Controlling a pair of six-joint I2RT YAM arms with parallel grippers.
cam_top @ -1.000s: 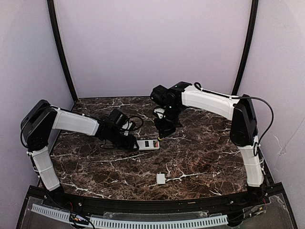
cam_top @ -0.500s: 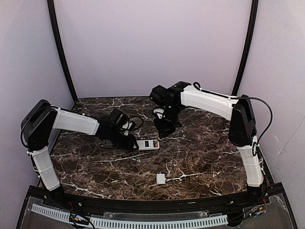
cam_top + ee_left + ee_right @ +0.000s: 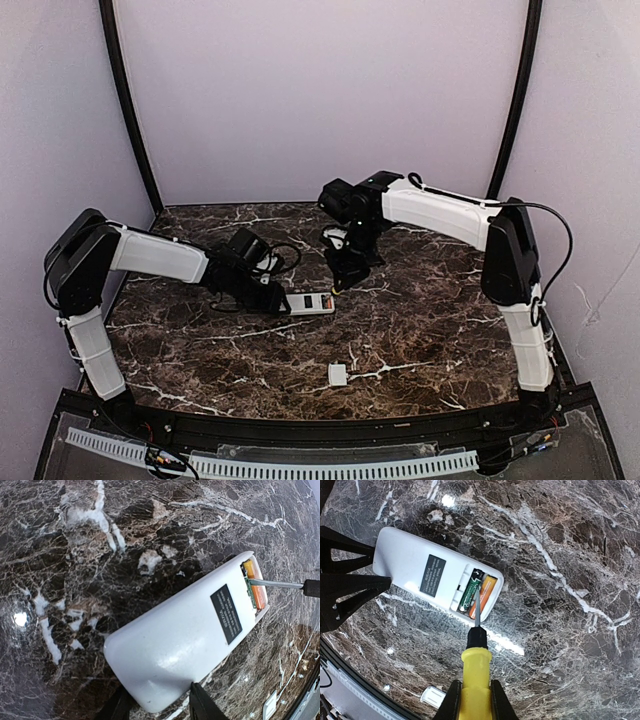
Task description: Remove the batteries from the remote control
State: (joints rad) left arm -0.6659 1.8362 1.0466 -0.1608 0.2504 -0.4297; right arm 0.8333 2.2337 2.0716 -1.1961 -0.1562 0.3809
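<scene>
Roughly, remote control: flat on marble table, just left of centre in top view; back face up, dark label showing, compartment open at one end.
Left gripper: closed onto the remote's rounded end opposite the compartment, one finger on the short end face, the other on a long side; remote juts out at a slant from between the fingers.
Batteries: both seated side by side in the compartment, green one toward the label, orange one toward the outer edge.
Right gripper: clamped tight around yellow handle of screwdriver, bottom centre of right wrist view.
Screwdriver tip: down in the compartment at the seam between the two cells; cannot tell which it touches.
Cover piece: small white square, alone on the marble, lower centre of top view, well apart from the remote.
</scene>
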